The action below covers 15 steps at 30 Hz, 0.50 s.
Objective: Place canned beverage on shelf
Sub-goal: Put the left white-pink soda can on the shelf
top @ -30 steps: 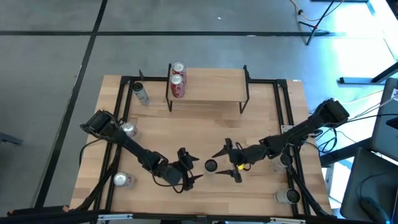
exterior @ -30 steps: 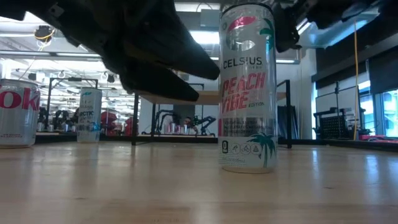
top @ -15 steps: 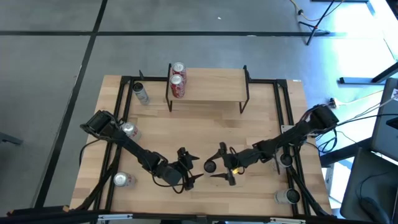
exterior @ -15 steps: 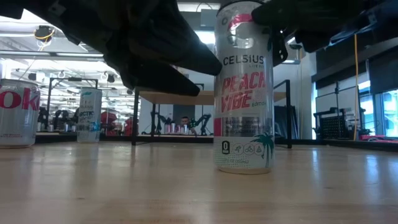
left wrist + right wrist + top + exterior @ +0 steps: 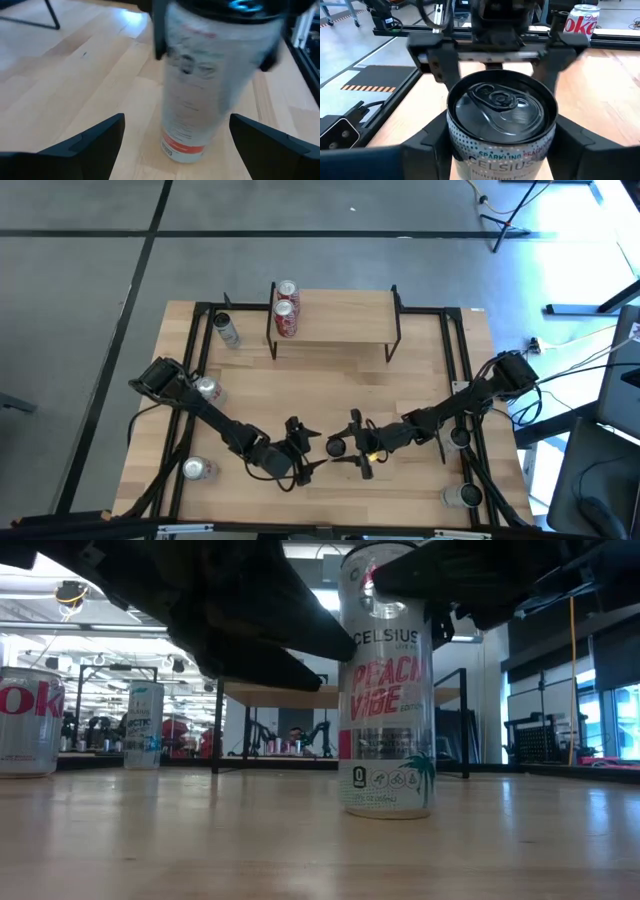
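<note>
A: Going from the left side across, what have we got?

B: A Coke can [image 5: 196, 469] near the front-left corner of the desk [image 5: 330, 370], another can [image 5: 208, 388] beside the left arm, and a slim can [image 5: 226, 329] standing by the rear-left corner. The left pincer [image 5: 303, 451] sits low near the front middle, spread wide and holding nothing, pointing at the Celsius can [image 5: 386, 680].

A: And the can itself?

B: Upright on the desk, front centre, between the two pincers. The right pincer [image 5: 356, 450] is at it, one finger either side near the top (the right wrist view looks down on the lid between both fingers). They are open around it; whether the pads touch the wall yet, I cannot tell.

A: The shelf?

B: The shelf [image 5: 335, 315] stands at the rear of the desk, well apart from the can. Two red cans [image 5: 285, 311] already sit at its left end; the rest of the plank is bare.

A: What could go wrong?

B: I'd judge the grip is high on a tall, narrow can, so an uneven close could tip it, likely toward the left pincer just beside it. A smooth wall may also slip in the lift. Setting down too far left on the shelf risks knocking the red cans; the black frame posts are another thing to catch.
</note>
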Each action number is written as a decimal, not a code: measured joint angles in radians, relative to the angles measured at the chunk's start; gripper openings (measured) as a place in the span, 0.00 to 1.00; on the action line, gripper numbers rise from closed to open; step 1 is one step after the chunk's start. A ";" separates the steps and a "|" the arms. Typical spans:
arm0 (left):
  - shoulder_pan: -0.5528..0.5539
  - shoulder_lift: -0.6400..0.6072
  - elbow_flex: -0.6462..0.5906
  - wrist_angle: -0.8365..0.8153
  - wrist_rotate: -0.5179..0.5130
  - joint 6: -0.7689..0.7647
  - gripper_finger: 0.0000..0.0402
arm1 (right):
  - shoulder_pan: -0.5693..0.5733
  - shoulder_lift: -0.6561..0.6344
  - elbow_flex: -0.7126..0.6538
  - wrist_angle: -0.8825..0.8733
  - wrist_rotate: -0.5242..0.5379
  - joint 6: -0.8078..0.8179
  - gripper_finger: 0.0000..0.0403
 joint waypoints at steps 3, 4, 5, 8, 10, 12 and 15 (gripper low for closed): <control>-0.024 -0.028 0.000 -0.026 -0.005 0.011 0.88 | 0.000 -0.012 0.000 -0.014 0.000 -0.006 0.53; -0.033 -0.038 0.000 -0.043 -0.007 0.010 0.88 | 0.000 -0.020 0.000 -0.022 -0.001 -0.018 0.53; -0.041 -0.047 0.000 -0.059 -0.011 0.008 0.88 | 0.000 -0.032 0.000 -0.033 0.001 -0.030 0.53; -0.074 -0.066 0.000 -0.113 -0.062 0.007 0.88 | -0.008 -0.088 0.002 -0.068 0.020 -0.062 0.53; -0.097 -0.066 -0.001 -0.126 -0.083 0.022 0.88 | -0.026 -0.132 0.016 -0.118 0.018 -0.078 0.53; -0.113 -0.066 -0.029 -0.088 -0.074 0.026 0.88 | -0.055 -0.175 0.039 -0.190 0.016 -0.089 0.53; -0.112 -0.066 -0.101 0.045 -0.031 0.013 0.88 | -0.109 -0.234 0.089 -0.313 -0.008 -0.110 0.53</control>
